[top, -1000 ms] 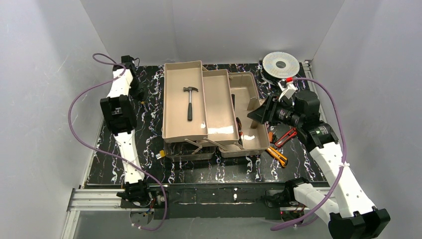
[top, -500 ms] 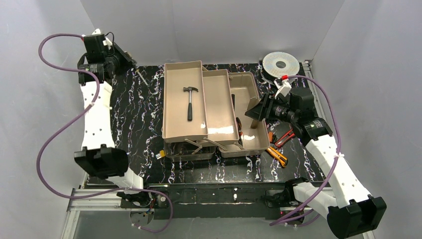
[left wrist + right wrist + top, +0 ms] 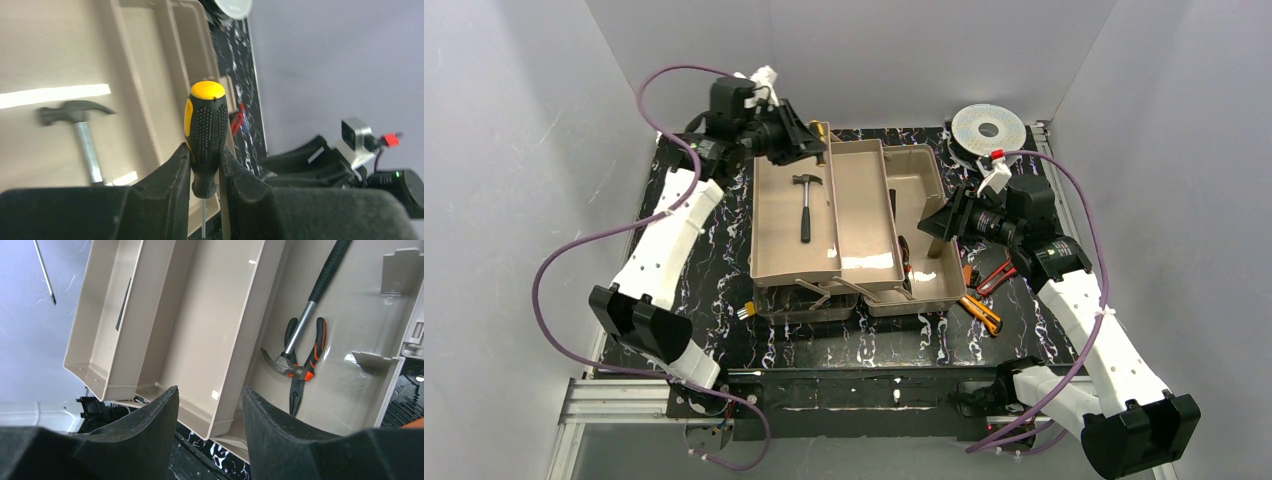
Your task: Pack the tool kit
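Note:
The tan toolbox [image 3: 924,175] stands open with its two trays [image 3: 864,215] spread to the left. A hammer [image 3: 805,205] lies in the leftmost tray [image 3: 776,240]. My left gripper [image 3: 812,140] hovers over that tray's back edge, shut on a black and yellow screwdriver [image 3: 205,125], shaft pointing down. My right gripper [image 3: 936,226] is open and empty above the box's right side; in the right wrist view the gripper [image 3: 209,395] looks down on a second hammer [image 3: 306,322] and orange-black pliers [image 3: 306,371] in the box's bottom. Orange pliers [image 3: 995,274] and a yellow knife [image 3: 981,312] lie on the mat.
A round silver-white spool [image 3: 989,128] sits at the back right corner of the black marbled mat [image 3: 714,250]. White walls close in on three sides. Purple cables loop from both arms.
My left arm has swung from the far left of the mat up and right to the toolbox's back left, carrying the screwdriver. The right gripper has barely shifted.

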You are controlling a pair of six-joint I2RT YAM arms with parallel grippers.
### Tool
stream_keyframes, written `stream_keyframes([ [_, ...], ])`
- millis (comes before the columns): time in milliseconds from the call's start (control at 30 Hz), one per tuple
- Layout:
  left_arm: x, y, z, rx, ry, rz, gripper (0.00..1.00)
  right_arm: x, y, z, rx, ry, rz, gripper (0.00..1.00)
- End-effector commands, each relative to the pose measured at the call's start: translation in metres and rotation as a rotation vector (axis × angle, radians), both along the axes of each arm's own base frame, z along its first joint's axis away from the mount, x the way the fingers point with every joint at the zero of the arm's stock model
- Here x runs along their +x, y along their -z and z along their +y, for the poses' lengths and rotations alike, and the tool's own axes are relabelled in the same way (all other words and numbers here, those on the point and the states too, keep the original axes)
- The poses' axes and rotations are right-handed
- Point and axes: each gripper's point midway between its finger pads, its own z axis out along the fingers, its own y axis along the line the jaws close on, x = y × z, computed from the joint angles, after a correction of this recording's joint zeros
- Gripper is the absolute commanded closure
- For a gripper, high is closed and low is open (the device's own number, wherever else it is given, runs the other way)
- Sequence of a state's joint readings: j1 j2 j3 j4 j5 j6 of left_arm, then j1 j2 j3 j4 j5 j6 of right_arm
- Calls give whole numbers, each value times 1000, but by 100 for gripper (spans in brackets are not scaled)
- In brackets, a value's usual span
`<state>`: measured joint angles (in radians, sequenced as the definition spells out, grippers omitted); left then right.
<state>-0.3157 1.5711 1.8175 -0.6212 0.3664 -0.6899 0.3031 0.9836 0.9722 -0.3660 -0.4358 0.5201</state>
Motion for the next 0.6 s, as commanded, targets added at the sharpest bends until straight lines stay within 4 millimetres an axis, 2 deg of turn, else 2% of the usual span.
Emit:
stream_keyframes([
  [0, -22, -4, -55, -29, 145, -23, 100, 12, -13, -1, -4, 28, -59, 43],
  [100, -29, 2, -78, 7, 207, -31, 100, 18, -19, 2, 23, 37, -69, 43],
  [200, -27, 16, -89, 111, 194, -45, 100, 21, -25, 6, 56, 32, -80, 43],
  [300, -20, 43, -91, 244, 162, 6, 100, 22, -26, 5, 51, 35, -77, 43],
  [567, -23, 83, -92, 422, 147, 109, 97, 15, -22, -10, -13, 94, -73, 41],
])
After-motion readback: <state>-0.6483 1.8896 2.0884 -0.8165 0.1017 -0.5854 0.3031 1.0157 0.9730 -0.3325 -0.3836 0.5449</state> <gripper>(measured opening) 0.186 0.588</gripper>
